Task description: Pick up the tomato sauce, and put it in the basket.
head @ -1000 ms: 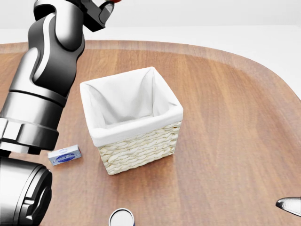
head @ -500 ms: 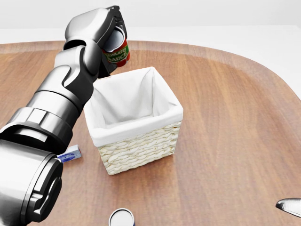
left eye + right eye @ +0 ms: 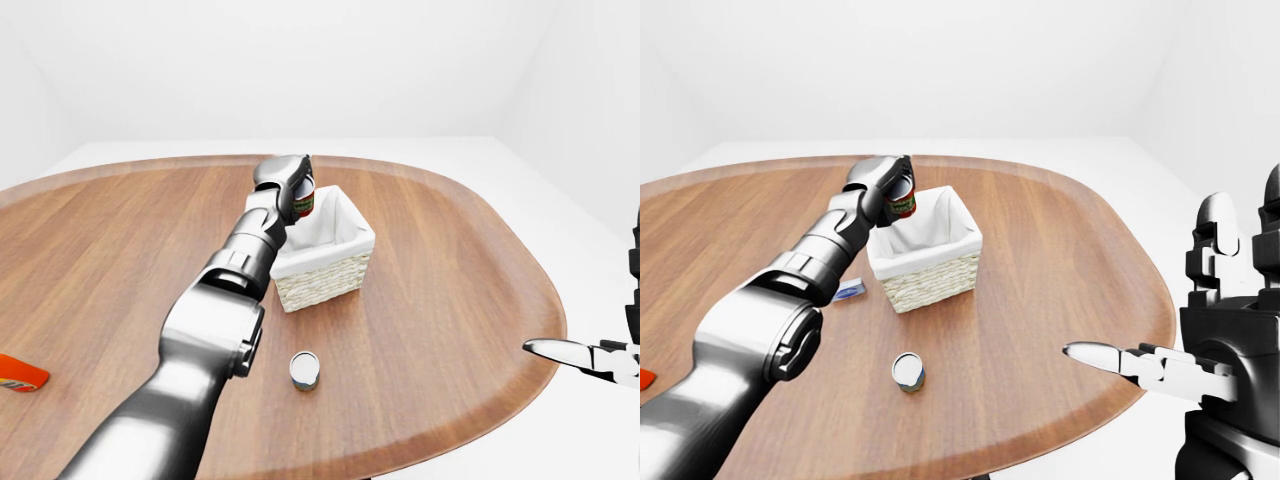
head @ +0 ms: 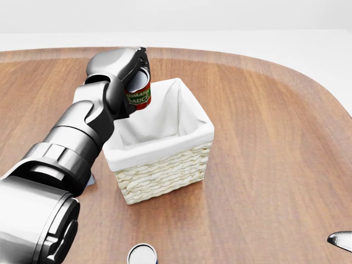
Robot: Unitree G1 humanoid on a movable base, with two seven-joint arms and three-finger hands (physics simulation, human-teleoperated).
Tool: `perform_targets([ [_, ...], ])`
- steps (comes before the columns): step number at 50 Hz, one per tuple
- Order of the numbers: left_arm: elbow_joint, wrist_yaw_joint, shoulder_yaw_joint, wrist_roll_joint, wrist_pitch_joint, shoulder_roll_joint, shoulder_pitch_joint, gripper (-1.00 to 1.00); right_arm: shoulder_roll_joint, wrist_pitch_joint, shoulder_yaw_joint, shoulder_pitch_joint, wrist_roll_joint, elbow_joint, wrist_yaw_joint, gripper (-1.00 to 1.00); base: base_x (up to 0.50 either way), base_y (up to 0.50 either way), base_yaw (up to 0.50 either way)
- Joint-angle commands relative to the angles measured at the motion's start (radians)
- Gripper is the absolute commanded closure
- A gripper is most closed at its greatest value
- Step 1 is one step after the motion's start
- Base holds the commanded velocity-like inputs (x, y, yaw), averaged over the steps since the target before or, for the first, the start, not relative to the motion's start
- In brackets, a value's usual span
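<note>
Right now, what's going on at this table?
The left hand grips the tomato sauce can and holds it in the air over the upper-left part of the basket, not yet released. The right hand hangs open off the table's right edge. Another can stands below the basket.

Red tomato sauce can (image 4: 138, 94) with a green label band, between dark grey fingers (image 4: 141, 61). Below them, a cream woven basket (image 4: 164, 174) with white lining on a brown wood-grain desk (image 4: 264, 137).
</note>
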Motion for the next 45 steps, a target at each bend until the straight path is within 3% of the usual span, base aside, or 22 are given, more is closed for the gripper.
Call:
perform_targets([
  [1,0.002,0.013,0.006,0.057,0.000,-0.007,0.028,1.00,-0.010,0.000,-0.005,0.008,0.008,0.000,-0.006,-1.00,0.00,0.00,0.00],
  [27,0.006,0.065,0.017,0.053,0.000,-0.010,0.053,1.00,0.001,0.000,0.005,0.006,-0.004,0.000,0.000,-1.00,0.00,0.00,0.00],
  [28,0.006,0.065,0.016,0.054,0.000,-0.009,0.053,0.72,0.003,0.000,0.003,0.006,-0.004,0.000,0.002,-1.00,0.00,0.00,0.00],
  [30,0.005,0.069,0.018,0.050,0.000,-0.008,0.049,-1.00,-0.002,0.000,-0.006,0.010,0.005,0.000,0.000,-1.00,0.00,0.00,0.00],
  [45,0.006,0.085,0.018,0.053,0.000,0.001,0.045,-1.00,-0.009,0.000,-0.007,0.008,0.010,0.000,-0.008,-1.00,0.00,0.00,0.00],
])
